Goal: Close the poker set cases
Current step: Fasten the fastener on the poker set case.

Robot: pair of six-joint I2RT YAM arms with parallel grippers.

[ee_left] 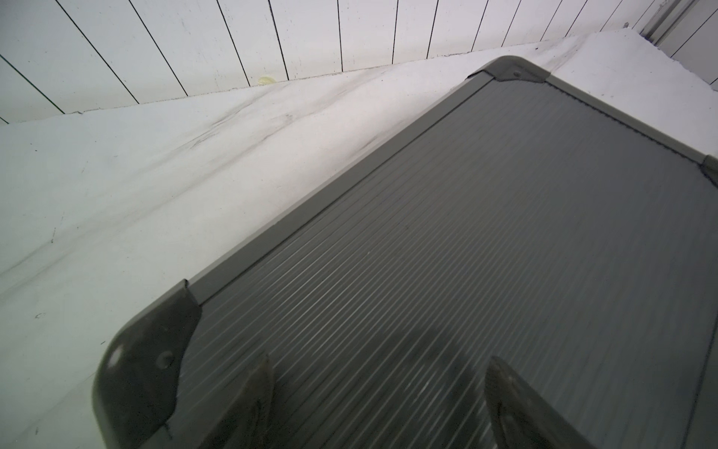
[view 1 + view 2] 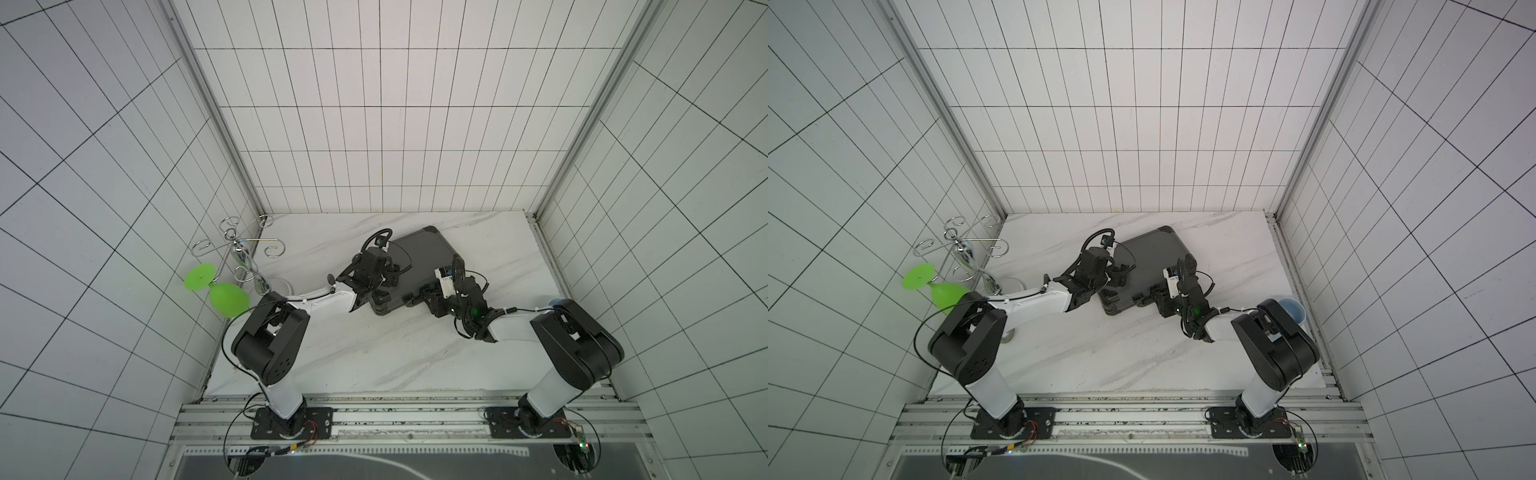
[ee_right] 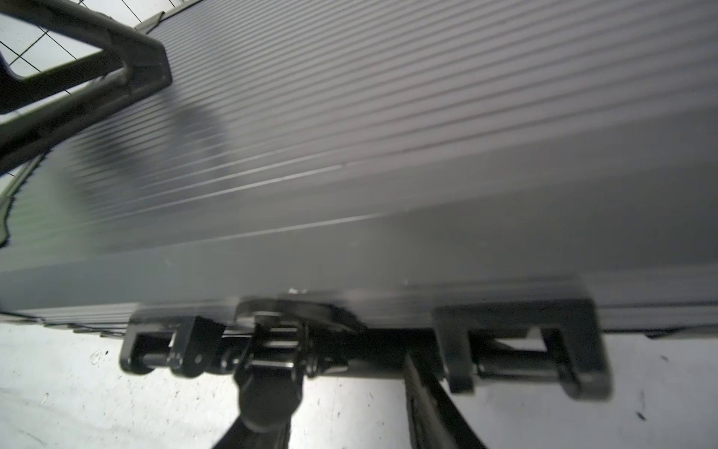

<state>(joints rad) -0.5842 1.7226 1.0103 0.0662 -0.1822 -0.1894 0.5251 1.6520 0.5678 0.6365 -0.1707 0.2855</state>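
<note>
L gripper (image 1: 384,404) fingers (image 1: 260,392) fill the bottom edge of the L wrist view. They are set well apart w/ nothing btw them, tips on or just above the ribbed lid of the black case (image 1: 466,252), just beside its rounded corner cap (image 1: 147,369) at lower left. In both top views the case (image 2: 419,257) sits mid-frame on the marble table (image 2: 374,353), lid down flat, turned askew, its long front edge toward the arms. L gripper (image 2: 390,277) is over the lid's left end; R gripper (image 2: 432,297) is at the front edge, toward its right end. In the R wrist view, bottom centre, R gripper (image 3: 344,373) jaws stand part-way apart w/ nothing seen clamped btw them. One finger (image 3: 252,431) lies under the latch (image 3: 272,350) on the case's front wall; contact there is too blurred to tell. A green glass (image 2: 226,299) is by a wire rack (image 2: 241,253) at the table's left edge, well apart from the case.
</note>
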